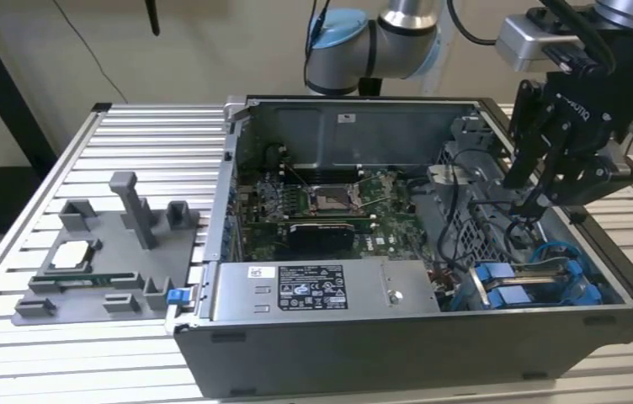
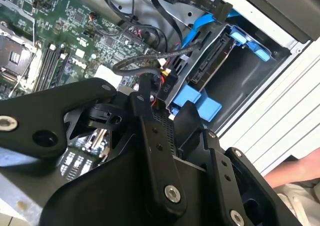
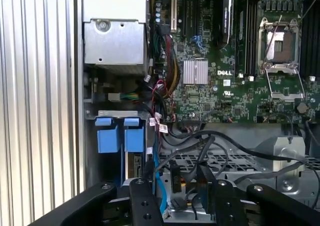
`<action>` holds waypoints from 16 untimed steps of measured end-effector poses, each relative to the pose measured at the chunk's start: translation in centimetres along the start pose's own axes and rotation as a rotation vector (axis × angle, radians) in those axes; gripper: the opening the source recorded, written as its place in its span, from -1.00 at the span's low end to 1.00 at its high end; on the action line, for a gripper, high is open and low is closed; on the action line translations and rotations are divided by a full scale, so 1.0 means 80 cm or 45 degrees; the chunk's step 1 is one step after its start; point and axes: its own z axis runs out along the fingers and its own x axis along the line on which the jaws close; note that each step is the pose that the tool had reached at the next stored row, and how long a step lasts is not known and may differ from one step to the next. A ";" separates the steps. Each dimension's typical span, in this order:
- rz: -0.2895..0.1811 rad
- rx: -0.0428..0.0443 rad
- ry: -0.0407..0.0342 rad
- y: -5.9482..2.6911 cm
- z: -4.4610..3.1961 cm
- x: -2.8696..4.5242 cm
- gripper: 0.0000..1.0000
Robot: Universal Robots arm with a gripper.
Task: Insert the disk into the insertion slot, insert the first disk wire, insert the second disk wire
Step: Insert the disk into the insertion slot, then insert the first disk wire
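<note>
Nearest me is the dark near wall of the open computer case [image 1: 406, 345], which stands on the slatted bench [image 1: 125, 135]. The grey power box [image 1: 316, 290] sits just behind that wall. In the near corner, on the exterior view's right, the disk [image 1: 524, 284] already sits on edge in its slot [image 2: 250, 83], blue carrier and all. The tool [image 1: 535, 206] hangs above the open case just to the far side of the disk. In the second wrist view its fingers [image 2: 144, 93] are open above the black plug [image 2: 167, 86] of a disk wire. The plug lies just beside the disk's socket edge, which faces the tool, and the disk's length seems to run away from there toward the case wall. I judge the plug not yet seated, though I can't tell whether it touches. A blue wire [image 2: 200, 35] runs to that same edge.
</note>
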 end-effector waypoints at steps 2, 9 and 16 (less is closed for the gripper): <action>0.000 0.000 -0.0084 -0.002 0.0031 0.0002 1.00; 0.000 -0.001 -0.0432 -0.010 0.0112 0.0089 1.00; 0.003 -0.001 -0.0800 -0.010 0.0108 0.0243 1.00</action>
